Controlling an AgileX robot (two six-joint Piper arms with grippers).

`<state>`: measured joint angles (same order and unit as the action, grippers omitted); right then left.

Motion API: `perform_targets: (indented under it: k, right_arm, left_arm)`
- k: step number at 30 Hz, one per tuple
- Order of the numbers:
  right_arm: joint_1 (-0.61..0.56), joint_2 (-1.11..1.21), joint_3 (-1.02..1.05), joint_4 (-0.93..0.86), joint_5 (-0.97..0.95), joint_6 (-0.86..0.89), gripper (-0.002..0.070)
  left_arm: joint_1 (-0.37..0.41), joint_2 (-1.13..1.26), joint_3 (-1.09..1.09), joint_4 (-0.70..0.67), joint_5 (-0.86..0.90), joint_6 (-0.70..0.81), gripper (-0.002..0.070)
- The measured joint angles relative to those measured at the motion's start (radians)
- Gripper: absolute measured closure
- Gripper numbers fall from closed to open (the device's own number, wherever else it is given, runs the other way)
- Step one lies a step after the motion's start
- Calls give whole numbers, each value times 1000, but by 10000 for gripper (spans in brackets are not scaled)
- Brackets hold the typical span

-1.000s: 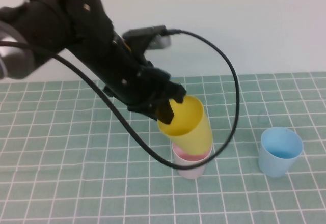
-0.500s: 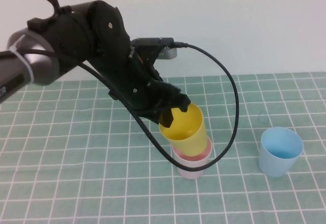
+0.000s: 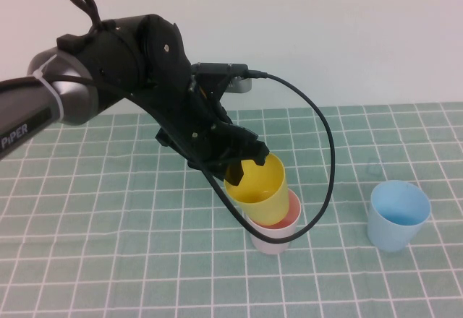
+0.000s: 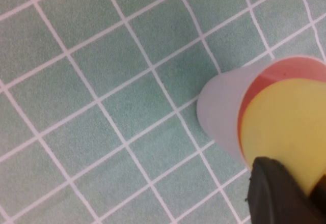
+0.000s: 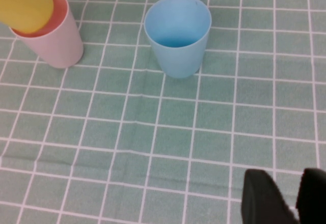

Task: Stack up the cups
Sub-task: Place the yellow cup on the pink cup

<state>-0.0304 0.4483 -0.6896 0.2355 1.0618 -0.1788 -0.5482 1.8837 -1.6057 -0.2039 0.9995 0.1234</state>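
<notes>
Three light, slick cups — left gripper [image 3: 244, 166] pinches yellow cup [image 3: 258, 188] rim at ten o'clock, tipped into pink cup [image 3: 273, 233]; right gripper [image 5: 285, 193], part open and empty, hangs near light blue cup [image 3: 396, 215].

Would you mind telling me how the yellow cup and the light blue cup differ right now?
The yellow cup is tilted, gripped at its rim by the left gripper and partly inside the pink cup; the light blue cup stands upright, alone and untouched, beyond the right gripper. Both share one tapered shape.

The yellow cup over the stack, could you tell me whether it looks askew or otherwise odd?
Yes: the yellow cup leans, only partly inside the pink cup, with the left claw shut on its rim. The blue cup stands upright, apart.
</notes>
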Motion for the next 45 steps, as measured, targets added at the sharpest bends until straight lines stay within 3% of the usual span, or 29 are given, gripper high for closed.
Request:
perform_targets:
  k: [45]
  right_arm:
    - [0, 0, 0, 4, -23, -10, 501]
  left_arm:
    - [0, 9, 0, -49, -1, 110, 662]
